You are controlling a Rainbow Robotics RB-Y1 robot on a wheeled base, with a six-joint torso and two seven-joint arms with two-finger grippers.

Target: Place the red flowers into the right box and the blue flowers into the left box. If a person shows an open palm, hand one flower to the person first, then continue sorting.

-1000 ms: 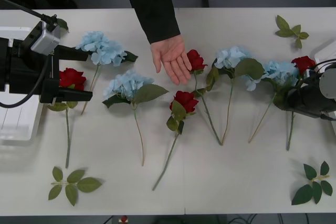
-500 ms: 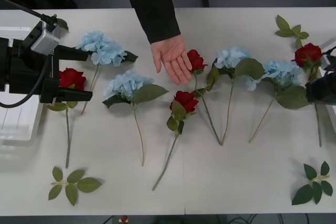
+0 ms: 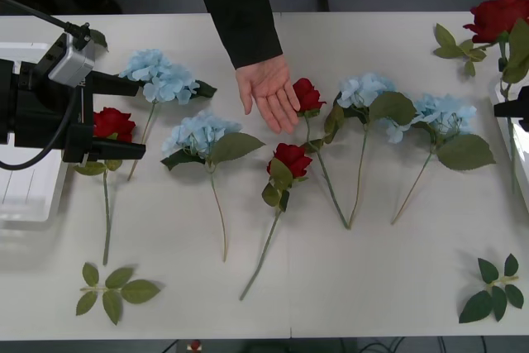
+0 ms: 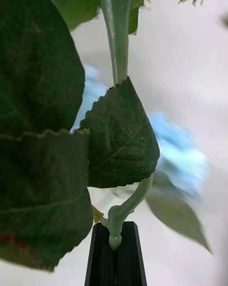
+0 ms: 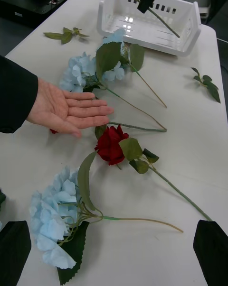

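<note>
My right gripper (image 4: 115,248), clamped on a rose (image 3: 498,14) stem, had lifted it toward two o'clock while the open palm (image 3: 269,93) waited; my left gripper (image 5: 114,253) stayed spread.

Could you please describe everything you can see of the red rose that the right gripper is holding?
The red rose is an artificial flower with a deep-red bud, a thin green stem and broad, serrated dark-green leaves. It hangs lifted off the table near the right box, bud uppermost. The right gripper pinches the stem between its black fingers just below the leaves. Nothing else touches it.
</note>
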